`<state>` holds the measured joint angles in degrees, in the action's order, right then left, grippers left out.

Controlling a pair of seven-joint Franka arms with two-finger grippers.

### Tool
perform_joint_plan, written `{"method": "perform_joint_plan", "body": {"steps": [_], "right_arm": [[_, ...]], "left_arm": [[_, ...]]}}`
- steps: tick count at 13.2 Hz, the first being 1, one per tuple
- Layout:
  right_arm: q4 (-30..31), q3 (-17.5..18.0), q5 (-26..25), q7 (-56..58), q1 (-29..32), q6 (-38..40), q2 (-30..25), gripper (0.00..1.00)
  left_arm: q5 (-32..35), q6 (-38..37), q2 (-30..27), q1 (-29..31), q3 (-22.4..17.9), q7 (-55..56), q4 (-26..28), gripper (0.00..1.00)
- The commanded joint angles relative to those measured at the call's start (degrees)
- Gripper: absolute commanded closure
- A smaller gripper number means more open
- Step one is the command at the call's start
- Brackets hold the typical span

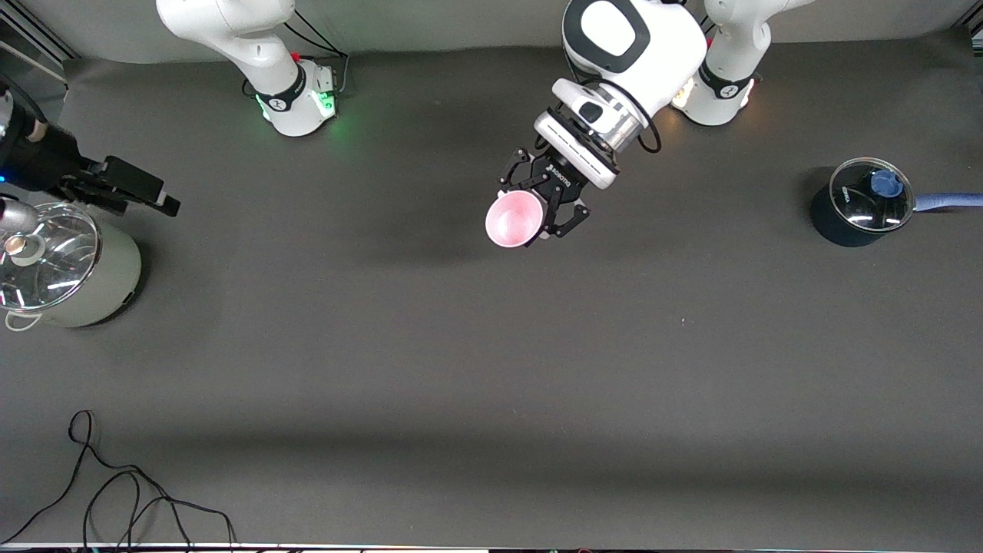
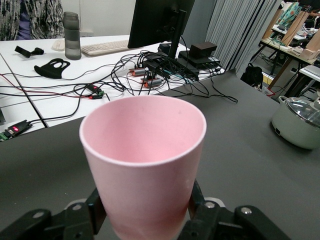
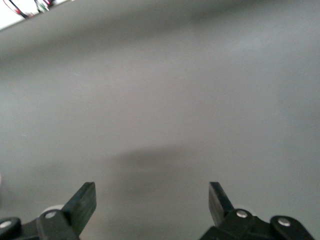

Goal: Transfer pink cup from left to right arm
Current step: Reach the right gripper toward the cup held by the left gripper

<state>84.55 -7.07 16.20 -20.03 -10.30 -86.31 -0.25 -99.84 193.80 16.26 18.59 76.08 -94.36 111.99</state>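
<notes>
My left gripper (image 1: 540, 206) is shut on the pink cup (image 1: 512, 219) and holds it up over the middle of the table, mouth tipped toward the front camera. In the left wrist view the pink cup (image 2: 144, 160) fills the centre, and the left gripper (image 2: 145, 216) has a black finger (image 2: 96, 210) pressed on each side of the cup's lower wall. My right gripper (image 1: 150, 196) is open and empty at the right arm's end of the table, beside the pale pot. In the right wrist view the right gripper (image 3: 152, 200) shows only grey table between its spread fingers.
A pale pot (image 1: 115, 284) with a glass lid stands at the right arm's end. A dark blue pot (image 1: 833, 223) with a glass lid and a blue handle stands at the left arm's end. A black cable (image 1: 115, 491) lies near the front edge.
</notes>
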Motion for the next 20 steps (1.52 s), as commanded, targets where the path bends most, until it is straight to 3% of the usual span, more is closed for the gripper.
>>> {"method": "perform_joint_plan", "body": {"steps": [1, 4, 8, 15, 20], "right_arm": [[-7.35, 1.18, 2.52, -15.67, -3.39, 1.05, 4.09, 0.00], [-19.21, 1.18, 2.25, -37.21, -10.07, 1.05, 13.84, 0.00], [-25.31, 1.00, 1.73, -57.72, -16.66, -0.18, 19.93, 0.00], [-26.71, 1.09, -2.92, -60.21, -31.17, -1.93, 21.87, 0.00], [-27.33, 1.70, -3.28, -60.56, -32.76, -4.38, 25.55, 0.00]], "left_arm": [[-0.89, 0.96, -1.15, -1.10, -0.76, 0.40, -0.63, 0.68], [0.34, 0.96, -1.06, -1.45, -0.85, 0.31, -0.72, 0.68], [2.54, 0.96, -0.62, -1.54, -1.11, 0.22, -0.89, 0.68], [2.81, 1.05, -0.44, -1.54, -1.20, 0.22, -0.98, 0.69], [2.72, 1.14, -0.53, -1.80, -1.20, 0.31, -0.98, 0.68]]}}
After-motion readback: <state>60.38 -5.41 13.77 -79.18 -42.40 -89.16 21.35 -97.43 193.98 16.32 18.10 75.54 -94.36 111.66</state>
